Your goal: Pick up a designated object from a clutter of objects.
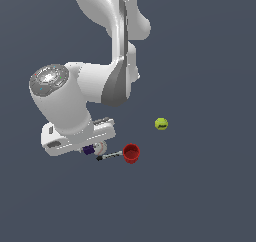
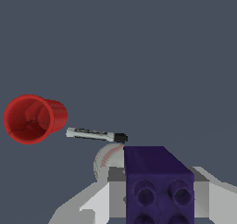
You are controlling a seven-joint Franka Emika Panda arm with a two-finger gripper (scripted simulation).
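The designated object, a small dark purple block (image 2: 157, 172) with studs on one face, sits between my gripper's (image 2: 158, 183) two grey fingers (image 2: 115, 177), which press on its sides. In the exterior view the block (image 1: 89, 149) shows just under the white hand, with the gripper (image 1: 90, 149) shut on it. Of the clutter, the white baseball (image 2: 106, 158) lies right behind the block, partly hidden by it, and shows beside the hand (image 1: 100, 146) in the exterior view.
A thin black-and-grey stick (image 2: 95, 135) lies between the baseball and the red cup (image 2: 32, 119), which stands upright. In the exterior view the stick (image 1: 111, 155) nearly touches the cup (image 1: 131, 153). A yellow-green tennis ball (image 1: 161, 124) sits apart, further to the exterior view's right.
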